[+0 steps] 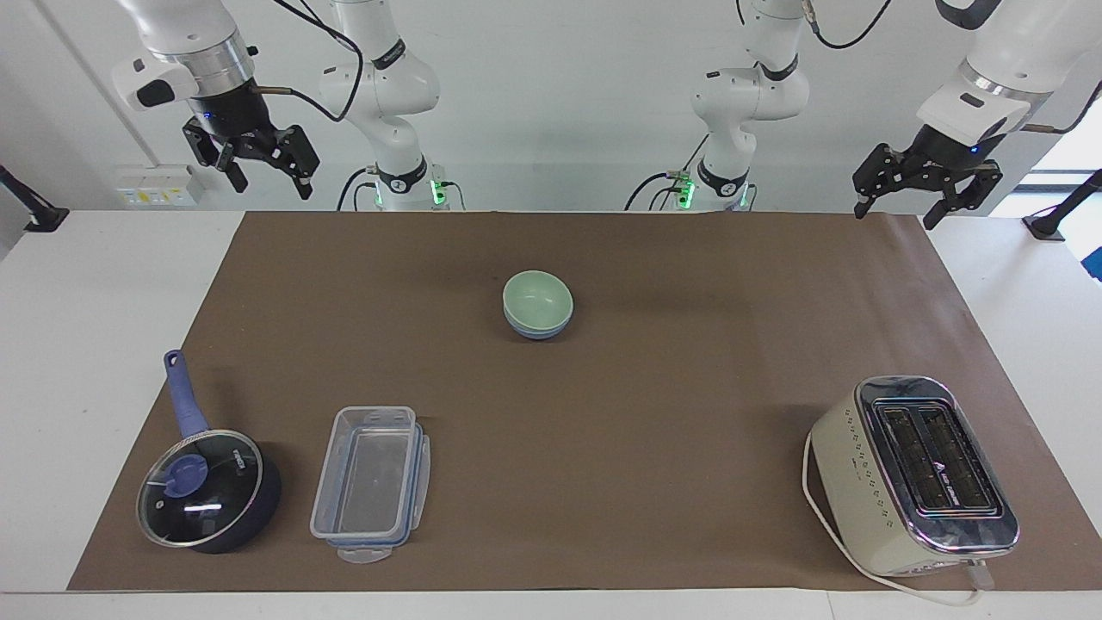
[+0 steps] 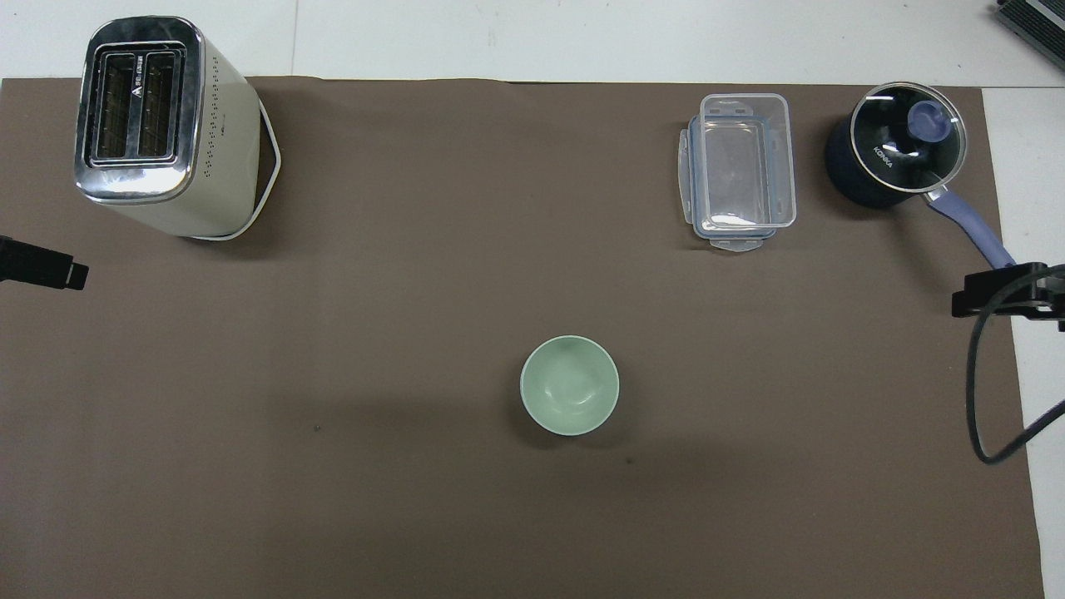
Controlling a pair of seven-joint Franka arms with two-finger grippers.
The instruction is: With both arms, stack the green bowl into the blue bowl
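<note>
Now, green bowl [image 1: 538,297] sitting nested inside blue bowl [image 1: 537,328], centre of facing view, on brown mat [image 1: 654,405]. My left gripper [image 1: 896,209] hanging raised at upper right of frame, fingers spread apart, gripping nothing. My right gripper [image 1: 268,181] hanging raised at upper left, fingers likewise apart, nothing between them. Saucepan [image 1: 207,489] and clear container [image 1: 372,482] lying lower left; toaster [image 1: 914,474] standing lower right.
</note>
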